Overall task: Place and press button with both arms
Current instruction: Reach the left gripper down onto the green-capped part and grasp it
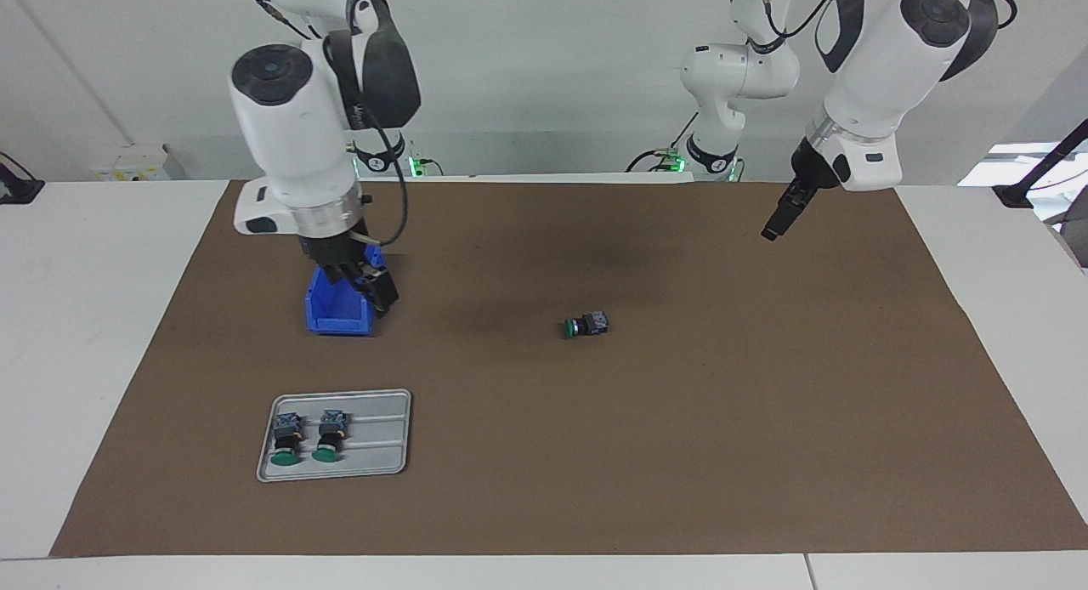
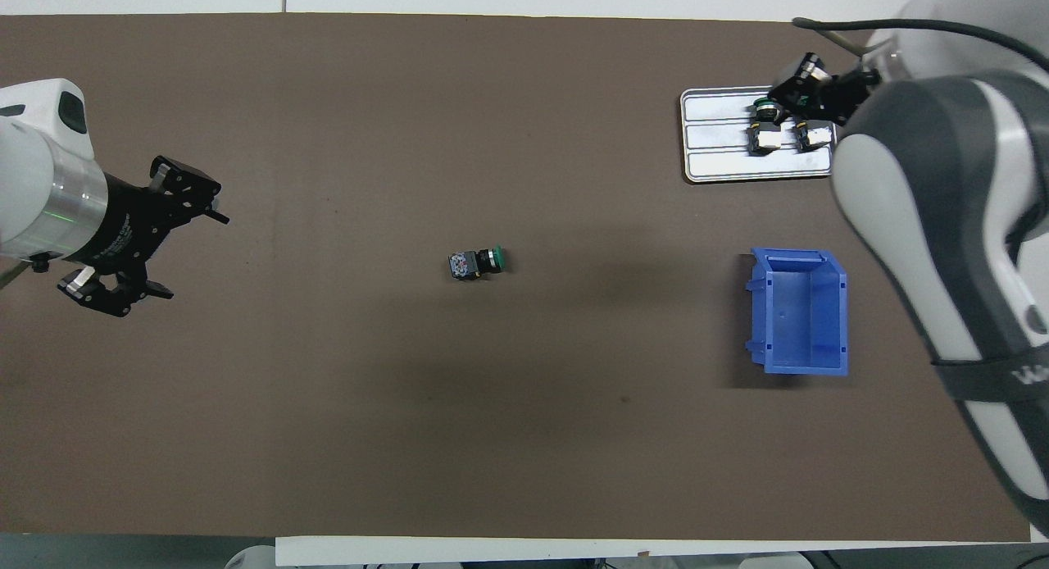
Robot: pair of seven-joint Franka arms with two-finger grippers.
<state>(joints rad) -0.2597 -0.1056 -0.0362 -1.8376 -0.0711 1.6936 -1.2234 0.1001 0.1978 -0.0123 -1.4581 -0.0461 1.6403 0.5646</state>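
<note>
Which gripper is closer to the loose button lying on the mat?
Left, by a modest margin. The right gripper hangs over the grey tray, toward the right arm's end from the button. The left gripper hovers over bare mat toward the left arm's end.

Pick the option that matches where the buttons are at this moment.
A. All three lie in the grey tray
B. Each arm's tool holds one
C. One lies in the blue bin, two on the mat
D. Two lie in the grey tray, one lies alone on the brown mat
D: two buttons lie side by side in the grey tray, and the third button lies alone on the brown mat, out of the blue bin.
</note>
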